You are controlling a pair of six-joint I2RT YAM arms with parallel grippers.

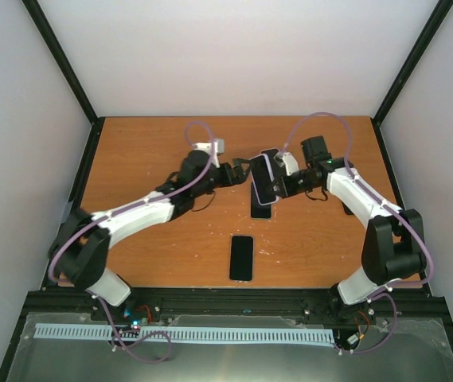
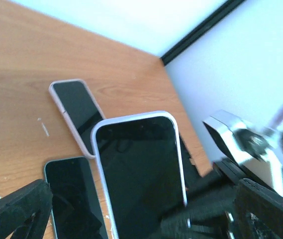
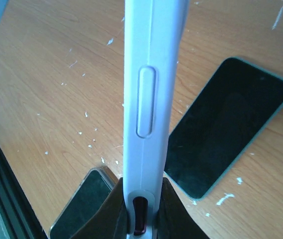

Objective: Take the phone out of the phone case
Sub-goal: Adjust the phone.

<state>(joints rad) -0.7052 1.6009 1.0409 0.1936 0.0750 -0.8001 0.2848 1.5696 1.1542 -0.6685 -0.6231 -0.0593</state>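
The cased phone (image 1: 263, 178) hangs above the counter (image 1: 146, 151) at the centre of the top view, clamped edge-on in the right arm's jaws. The left arm's jaws stand wide apart just left of it, gripping nothing. Lying flat are a second phone (image 1: 260, 210) directly beneath, a third phone (image 1: 271, 153) above it in the frame, and a fourth phone (image 1: 241, 257) at lower centre.

Left arm: extends from its base forward and toward table centre, forearm low and slanted right. Left gripper (image 1: 240, 173) has its jaws spread wide; one finger (image 2: 14, 209) shows at the lower left of the wrist view. Right arm: lower link stands near upright, forearm stretches left toward centre. Right gripper (image 1: 280, 185) is closed, fingers (image 3: 106, 214) pinching both sides of the phone case (image 3: 148, 99) edge. The grippers face each other, near.
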